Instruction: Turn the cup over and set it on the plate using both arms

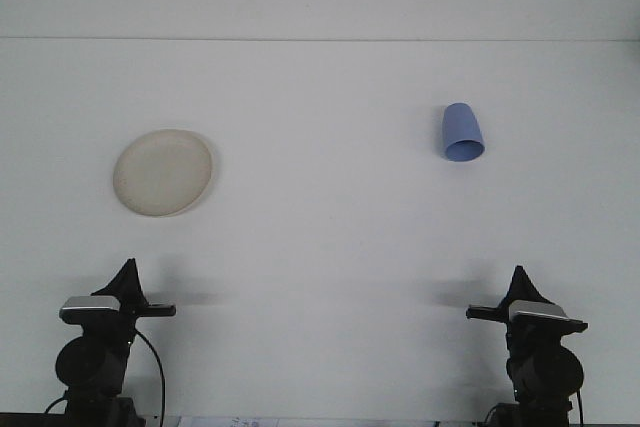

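cup point(463, 133): blue, lying on its side on the worktop point(330, 237), far right side, well apart from everything else; wider rim facing you and the closed base pointing away, or so it is reading from this angle.
plate point(163, 172): cream, round, lying flat on the far left, well apart from the cup, nothing on it.
left end effector point(127, 284): parked low at the near left edge, nearer the plate; you cannot tell from this view whether it is open or closed.
right end effector point(518, 287): parked low at the near right edge, on the cup's side; open or closed is not showing here either.
step in hand: nothing is being gripped, so you are looking at the first reach, likely the right arm going for the cup.
doing it well: you are wanting to come in from the side and take the cup around its wall, mid-height, squarely across, so it is not tipping or skating on the smooth worktop.
handover note: you are leaving wall free for the left arm to take it before it goes upright on the plate.
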